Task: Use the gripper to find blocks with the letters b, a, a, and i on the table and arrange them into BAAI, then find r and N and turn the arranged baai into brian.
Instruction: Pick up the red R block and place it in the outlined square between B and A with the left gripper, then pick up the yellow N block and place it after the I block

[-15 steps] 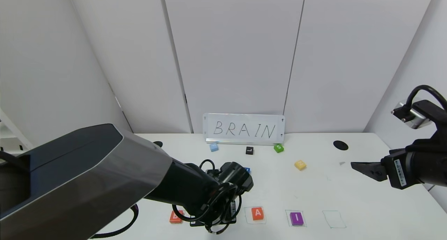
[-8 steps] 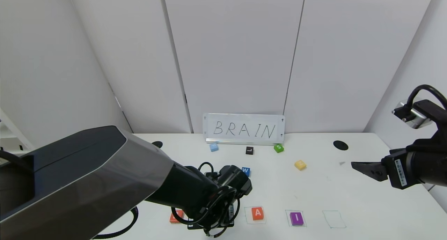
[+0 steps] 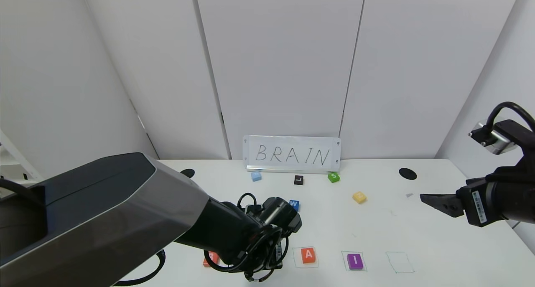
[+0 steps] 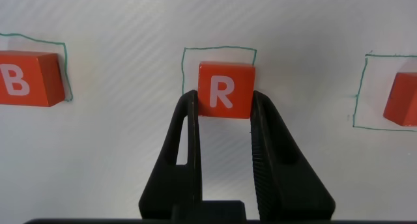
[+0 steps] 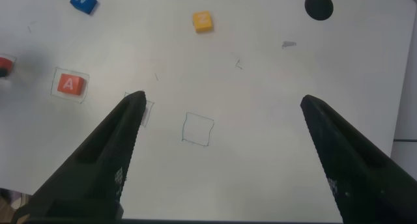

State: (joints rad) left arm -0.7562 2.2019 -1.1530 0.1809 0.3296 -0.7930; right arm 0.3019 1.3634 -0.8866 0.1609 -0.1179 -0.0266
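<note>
My left gripper [image 4: 223, 98] is shut on the orange-red r block [image 4: 225, 89], holding it within the second pen-drawn outline on the table [image 3: 418, 237]. The B block [image 4: 29, 78] lies in the outline to one side, and an A block [image 4: 402, 99] in the outline on the other. From the head view the row reads B [image 3: 211, 258], then my left wrist hiding r, then A [image 3: 308, 255], then purple I [image 3: 355, 261]. The yellow N block [image 3: 359, 197] lies farther back on the right. Over the right side my right gripper [image 3: 434, 202] hangs open and holds nothing.
An empty outline [image 3: 400, 262] lies right of I. A blue W block [image 3: 294, 204], a black L block [image 3: 298, 179], a green S block [image 3: 333, 177] and a light-blue block [image 3: 256, 176] lie near the BRAIN sign [image 3: 291, 154]. Two black holes mark the far corners.
My left wrist has shifted slightly down with the r block, uncovering the W block. The right arm has not moved.
</note>
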